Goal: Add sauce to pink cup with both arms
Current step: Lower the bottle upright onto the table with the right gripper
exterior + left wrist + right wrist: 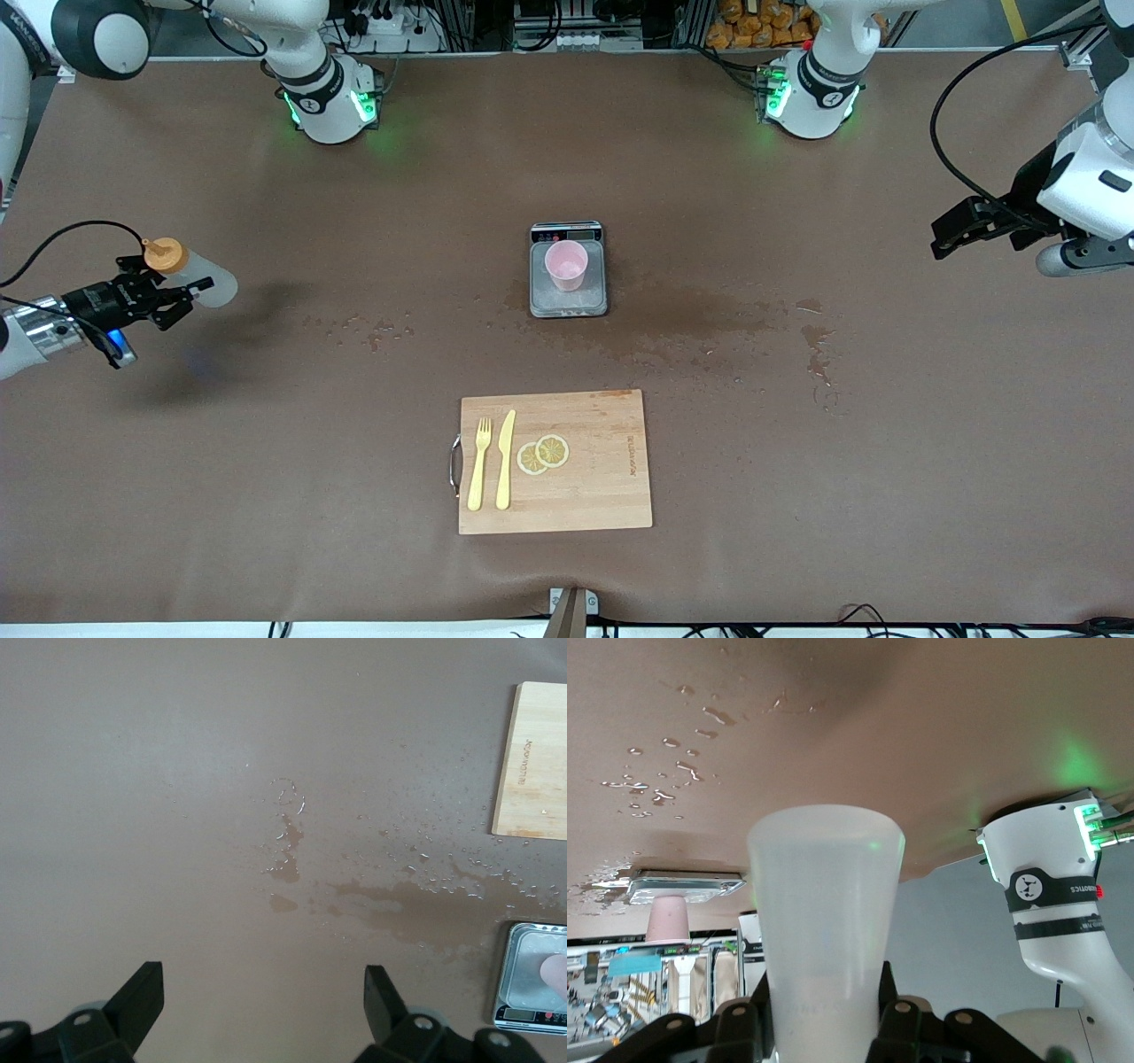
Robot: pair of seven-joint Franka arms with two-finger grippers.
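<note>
One bottle: the sauce bottle [197, 277] is held roughly upright in the air over the right arm's end of the table, orange cap [165, 256] on.
Right gripper [174, 299]: clenched around the bottle's body.
Pink cup [565, 265]: upright on the grey scale [568, 301], mid-table.
Left gripper [952, 232]: fingers spread wide, empty, waiting above the left arm's end of the table.
Cutting board [585, 496]: nearer the front camera than the scale, carrying a fork [479, 462], knife [505, 458] and lemon slices [543, 454].

In the left wrist view the pink cup [555, 976] and grey scale [530, 983] are cut off at the edge. In the right wrist view the sauce bottle [826, 921] hides its own nozzle.
</note>
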